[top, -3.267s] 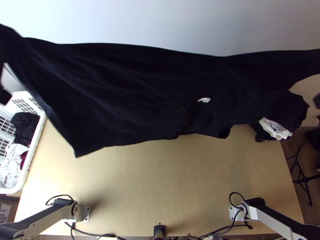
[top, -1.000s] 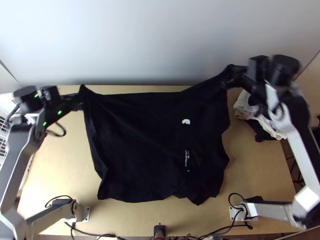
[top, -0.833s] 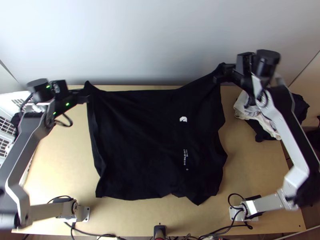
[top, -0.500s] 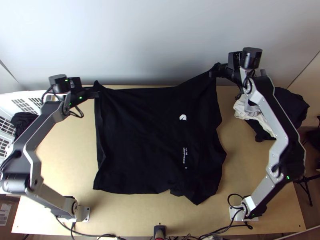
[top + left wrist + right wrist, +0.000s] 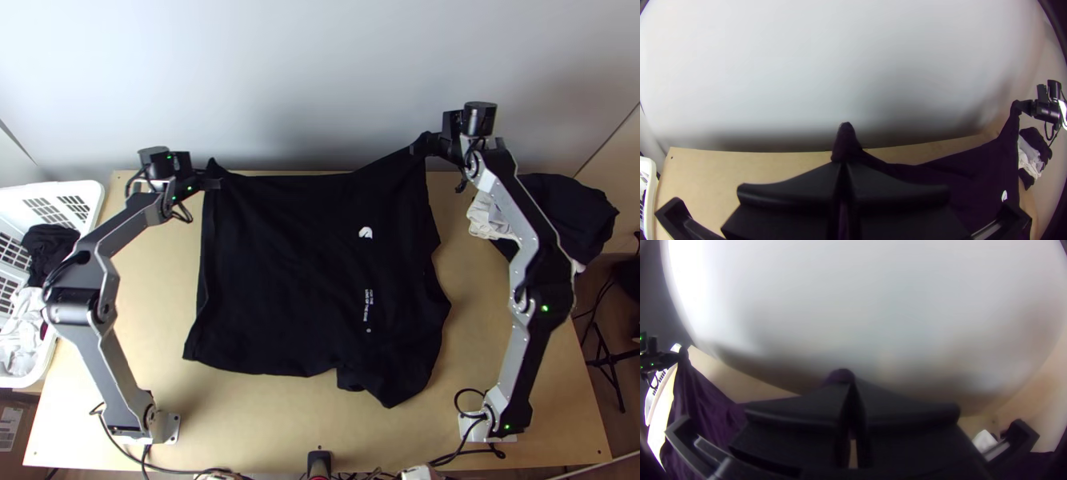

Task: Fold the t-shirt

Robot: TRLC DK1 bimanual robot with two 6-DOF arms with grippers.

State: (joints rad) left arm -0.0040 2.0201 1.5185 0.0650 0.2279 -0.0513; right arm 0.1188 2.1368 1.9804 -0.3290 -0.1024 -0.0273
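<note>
1. The black t-shirt (image 5: 304, 280) is lying mostly spread over the middle of the desk (image 5: 264, 424), its hem running unevenly toward the desk's near edge and its side nearer the desk's right edge lying rumpled.
2. The left gripper (image 5: 214, 183) is pinching a far corner of the t-shirt by the desk's far edge, left of the desk's middle.
3. The right gripper (image 5: 421, 148) is pinching the other far corner, holding it raised at the desk's far edge, right of the middle.
4. A white basket (image 5: 94, 212) of clothes is standing at the desk's left side.
5. A clothes pile (image 5: 572, 214) is lying at the desk's far right corner.
</note>
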